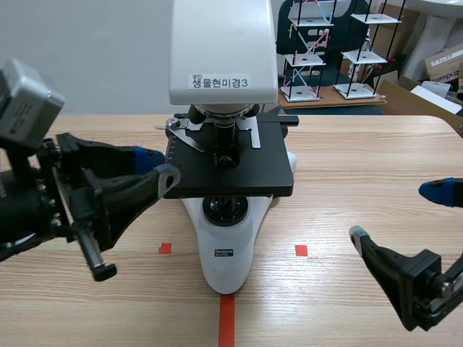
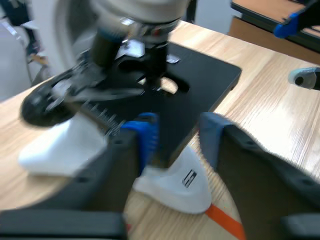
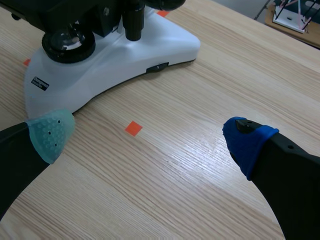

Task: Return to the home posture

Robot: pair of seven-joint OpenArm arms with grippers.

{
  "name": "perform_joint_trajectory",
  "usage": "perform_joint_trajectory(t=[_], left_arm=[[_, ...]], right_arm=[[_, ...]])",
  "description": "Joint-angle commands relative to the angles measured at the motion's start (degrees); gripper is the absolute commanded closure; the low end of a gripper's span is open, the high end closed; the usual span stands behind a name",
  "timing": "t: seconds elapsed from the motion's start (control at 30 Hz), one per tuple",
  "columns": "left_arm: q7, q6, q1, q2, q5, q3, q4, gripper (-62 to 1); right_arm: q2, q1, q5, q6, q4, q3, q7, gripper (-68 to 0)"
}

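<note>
Since left gripper (image 1: 160,165), fingers spread, is straddling the stage (image 1: 239,177) corner at 9 o'clock, we're risking dragging the microscope (image 1: 226,269) on retreat; right gripper (image 1: 396,211) is hanging spread, 4 o'clock.

**Microscope blocks the middle**

The microscope (image 1: 226,181) fills the worktop's (image 1: 362,166) centre. Its black stage (image 1: 239,173) juts just beside the left gripper (image 1: 159,165), whose jaws stand apart. Bare wood surrounds the right gripper (image 1: 399,211), well apart from the base (image 1: 228,264).
</note>
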Motion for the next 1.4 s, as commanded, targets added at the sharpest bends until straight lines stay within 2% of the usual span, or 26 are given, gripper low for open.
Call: perform_joint_trajectory(t=[0.0, 0.17, 0.23, 0.33, 0.4, 0.67, 1.37], left_arm=[[-3.04, 0.13, 2.69, 0.13, -0.83, -2.43, 1.01, -31.8], [-5.27, 0.11, 10.86, 0.13, -0.72, -8.35, 2.8, -48.7], [-6.51, 0.11, 14.1, 0.15, 1.27, -10.19, 4.22, -55.0], [-6.8, 0.11, 18.27, 0.17, 4.35, -12.79, 6.99, -60.1], [-6.78, 0.13, 20.72, 0.17, 4.59, -14.53, 8.7, -62.3], [-6.62, 0.15, 25.57, 0.17, 4.17, -19.71, 13.42, -62.3], [-5.86, 0.26, 25.97, 0.15, 5.88, -19.8, 14.36, -62.3]], right_arm=[[0.44, -0.13, 0.61, 0.04, 0.72, 0.17, 0.85, -67.9], [0.44, -0.13, 0.61, 0.04, 0.72, 0.17, 0.87, -67.9], [0.44, -0.13, 0.61, 0.04, 0.72, 0.17, 0.87, -67.9], [0.44, -0.13, 0.61, 0.04, 0.72, 0.17, 0.9, -67.9], [0.44, -0.13, 0.61, 0.04, 0.72, 0.17, 0.9, -67.9], [0.44, -0.13, 0.61, 0.04, 0.72, 0.17, 0.87, -67.9], [0.44, -0.13, 0.61, 0.04, 0.72, 0.15, 0.87, -67.9]])
